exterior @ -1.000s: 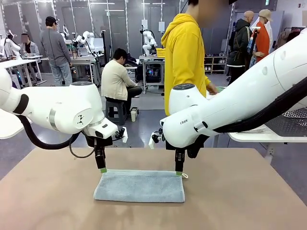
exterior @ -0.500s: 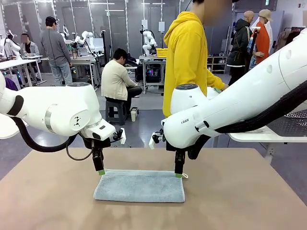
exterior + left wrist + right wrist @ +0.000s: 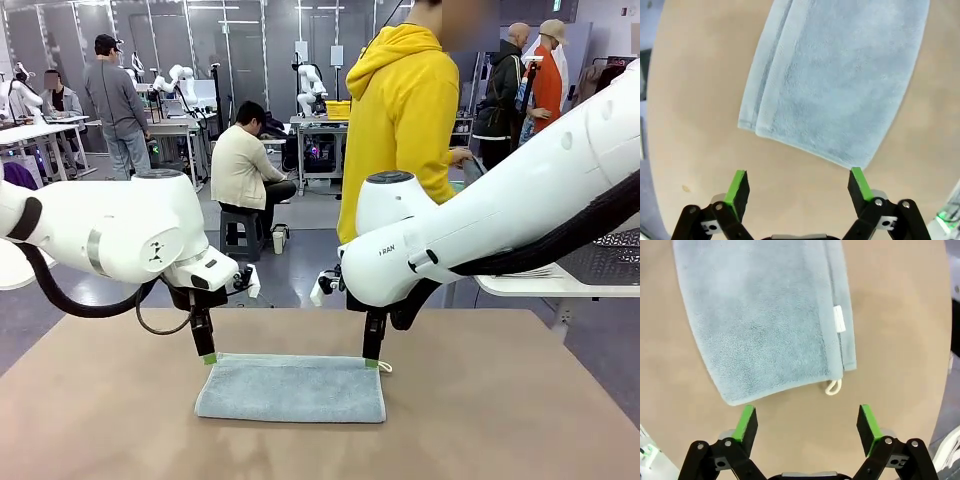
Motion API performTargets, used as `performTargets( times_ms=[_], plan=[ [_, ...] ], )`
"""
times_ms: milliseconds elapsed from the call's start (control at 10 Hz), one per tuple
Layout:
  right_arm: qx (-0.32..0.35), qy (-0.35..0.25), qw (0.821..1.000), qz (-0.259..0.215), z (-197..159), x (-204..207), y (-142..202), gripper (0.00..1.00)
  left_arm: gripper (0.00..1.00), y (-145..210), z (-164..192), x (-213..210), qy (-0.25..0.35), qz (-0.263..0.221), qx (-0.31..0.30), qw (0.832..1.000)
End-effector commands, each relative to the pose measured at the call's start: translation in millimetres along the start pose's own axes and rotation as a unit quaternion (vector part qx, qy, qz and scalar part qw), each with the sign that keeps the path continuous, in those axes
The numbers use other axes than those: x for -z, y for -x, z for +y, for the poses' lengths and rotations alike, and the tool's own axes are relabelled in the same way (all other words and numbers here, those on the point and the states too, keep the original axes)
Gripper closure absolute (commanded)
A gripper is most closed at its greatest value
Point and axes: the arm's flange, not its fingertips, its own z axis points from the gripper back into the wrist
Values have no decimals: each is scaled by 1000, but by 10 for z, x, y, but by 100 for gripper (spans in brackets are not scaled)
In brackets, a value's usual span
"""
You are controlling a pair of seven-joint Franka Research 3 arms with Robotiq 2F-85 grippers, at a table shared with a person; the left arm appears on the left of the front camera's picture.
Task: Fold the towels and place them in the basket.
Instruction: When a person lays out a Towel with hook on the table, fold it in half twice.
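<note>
Jaws wide apart, left arm [image 3: 120, 240] and right arm [image 3: 480, 225] point down at far corners of the towel [image 3: 290, 388].

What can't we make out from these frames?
- Basket, front view: cut off by the right edge and partly hidden behind the right arm; its contents can't be seen.
- Towel, both wrist views: the far end is cut off by the top edge, and the top layer hides how many layers lie under it.
- White tag, right wrist view: any print is too small to read.
</note>
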Motion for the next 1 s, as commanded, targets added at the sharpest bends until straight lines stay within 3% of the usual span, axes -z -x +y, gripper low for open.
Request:
performTargets(
  times_ms=[0,300,500,600,700,800,900],
  plan=[
    [124,0,992,7,306,-255,207,0,0,415,-398,-223,17,-14,-108,994],
    [347,-5,938,22,533,-355,407,0,0,1190,-885,-608,9,-57,-205,977],
    [477,-24,877,54,516,-276,421,0,0,1624,-1174,-824,12,-74,-247,966],
    [512,-43,857,46,479,-193,422,0,0,1812,-1249,-895,20,-68,-269,960],
    [562,-56,824,37,419,-101,425,0,0,1933,-1321,-944,26,-75,-273,959],
    [571,-87,816,14,398,-29,400,0,0,2020,-1412,-1006,24,-82,-275,958],
    [601,-68,797,5,368,0,426,0,0,2062,-1484,-1077,15,-89,-279,956]
  ],
)
